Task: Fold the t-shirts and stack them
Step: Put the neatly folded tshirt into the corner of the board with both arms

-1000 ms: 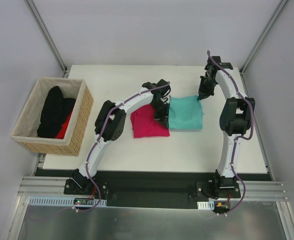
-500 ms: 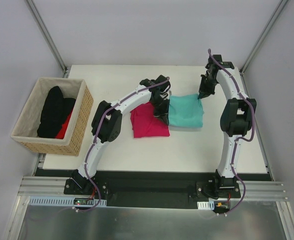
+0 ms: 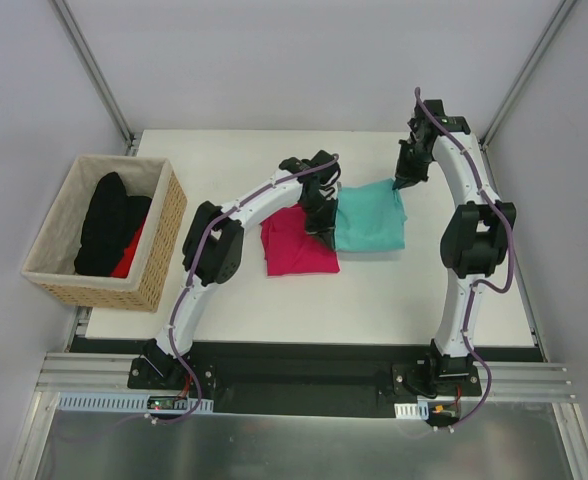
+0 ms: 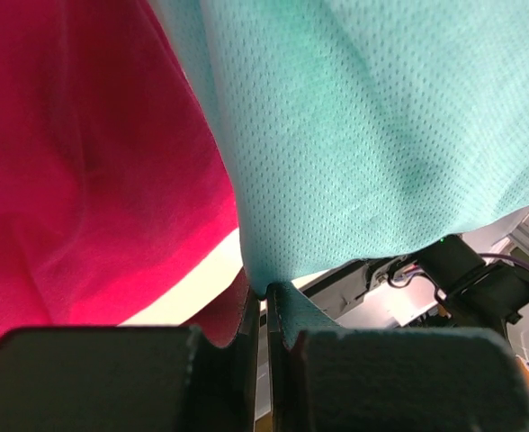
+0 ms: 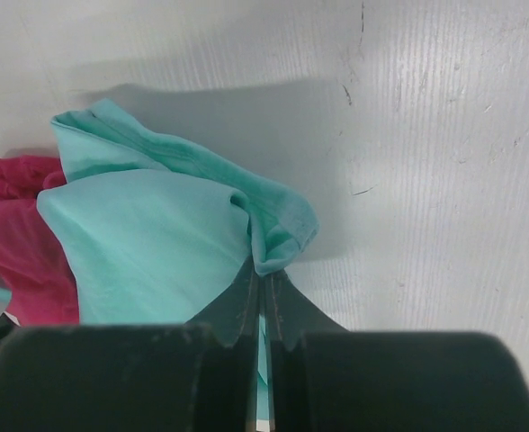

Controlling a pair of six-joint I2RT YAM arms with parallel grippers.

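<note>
Teal mesh-knit short-sleeved t-shirt [image 3: 372,222] is mid-table, right of centre, pinched at two points.

Left gripper [image 4: 263,301]: jaws closed tight on its left edge.

Right gripper [image 5: 262,286]: jaws closed on the bunched far right corner, which is lifted off the white table [image 3: 374,300].

Crimson-pink soft t-shirt [image 3: 296,245] lies rumpled just left of the teal one. Their edges meet under the left wrist, which hides the join from above.

Woven wicker basket [image 3: 162,235] stands at the table's left edge, well apart from both grippers. It holds black cloth [image 3: 109,222] and a red scrap [image 3: 129,258].
</note>
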